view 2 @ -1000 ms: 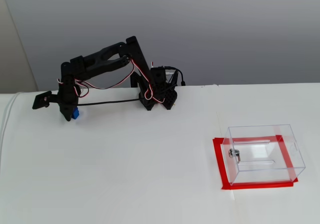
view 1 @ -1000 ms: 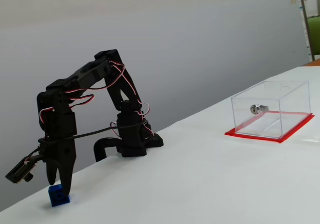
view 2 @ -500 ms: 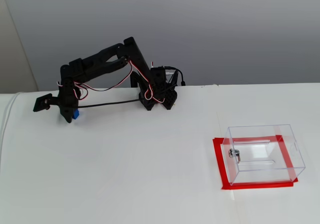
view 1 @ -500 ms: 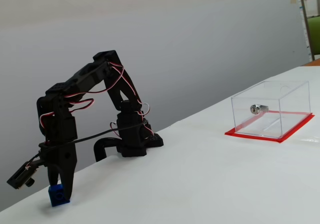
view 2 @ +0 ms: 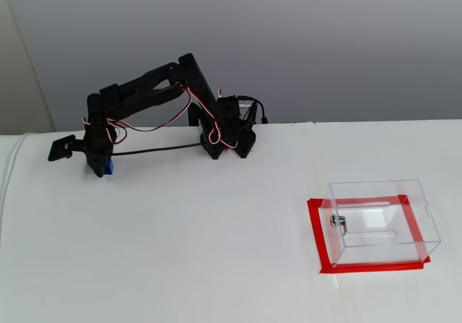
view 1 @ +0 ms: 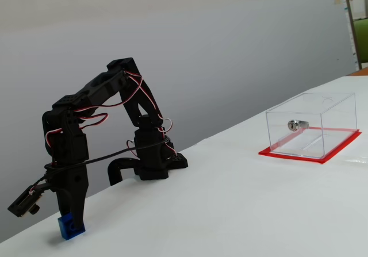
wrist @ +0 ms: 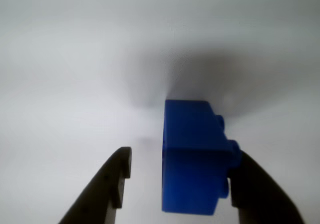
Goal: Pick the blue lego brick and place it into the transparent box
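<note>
Grasp step: end effector [wrist: 175,194] open around blue lego brick [wrist: 192,156], one finger apparently touching. Next: close, lift toward distant transparent box [view 1: 313,125].

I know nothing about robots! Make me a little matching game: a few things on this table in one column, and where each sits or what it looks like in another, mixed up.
Things:
1. small blue plastic lego brick
2. clear plastic box
3. small silver metal lock
4. black two-finger gripper

Descriptions:
A. stands on a red flat base
B. fixed to the box's side wall
C. on the white table between the fingers
D. open, astride the brick

Pairs: 1-C, 2-A, 3-B, 4-D
</note>
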Robot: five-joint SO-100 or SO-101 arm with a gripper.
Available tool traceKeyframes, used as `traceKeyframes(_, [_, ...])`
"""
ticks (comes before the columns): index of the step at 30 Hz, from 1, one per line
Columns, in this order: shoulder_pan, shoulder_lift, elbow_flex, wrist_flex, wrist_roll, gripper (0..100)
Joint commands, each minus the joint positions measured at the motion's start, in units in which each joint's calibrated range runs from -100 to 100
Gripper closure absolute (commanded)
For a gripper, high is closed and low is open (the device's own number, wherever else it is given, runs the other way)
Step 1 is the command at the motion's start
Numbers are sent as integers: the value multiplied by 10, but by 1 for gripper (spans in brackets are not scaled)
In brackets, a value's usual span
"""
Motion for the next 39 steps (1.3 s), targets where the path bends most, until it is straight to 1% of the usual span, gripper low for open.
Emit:
traceKeyframes(1, [4,-7,-44,-9,-3,79])
traceKeyframes(4, [4,-7,-42,-8,-3,81])
traceKeyframes(9, [4,-7,-42,-8,-1,93])
traceKeyframes(13, [4,-7,-42,-8,0,98])
traceKeyframes(24, [-9,-24,-61,-1,-3,98])
traceKeyframes(30, [-48,-96,-83,-8,-4,98])
traceKeyframes(39, [-79,-221,-75,-1,-4,98])
